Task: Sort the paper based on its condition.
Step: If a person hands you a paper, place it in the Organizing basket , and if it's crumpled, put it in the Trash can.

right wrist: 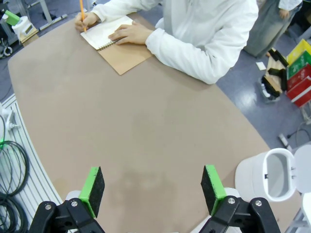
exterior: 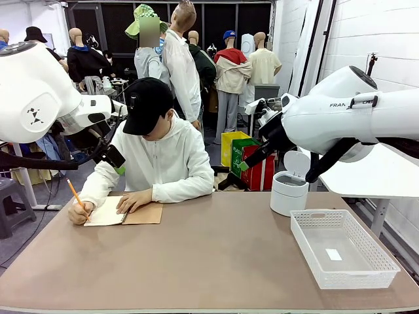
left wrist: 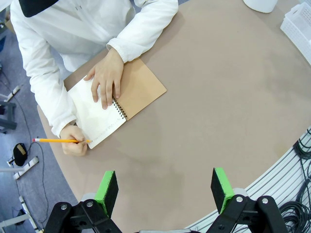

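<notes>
Writing person, one pencil, one notebook, one basket, one bin, left claw apart, right claw apart.

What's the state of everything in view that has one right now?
Spiral notebook, open flat, person's hand resting on it.
Pencil, held in the person's other hand, tip on the notebook.
Lidded bin, lid up.
Basket, upright, only a small white slip inside.
Left claw, open, empty.
Right claw, open, empty.

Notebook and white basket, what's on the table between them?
Nothing: in the front view the tabletop between the notebook and the white basket is bare. The white bin stands farther back.
</notes>
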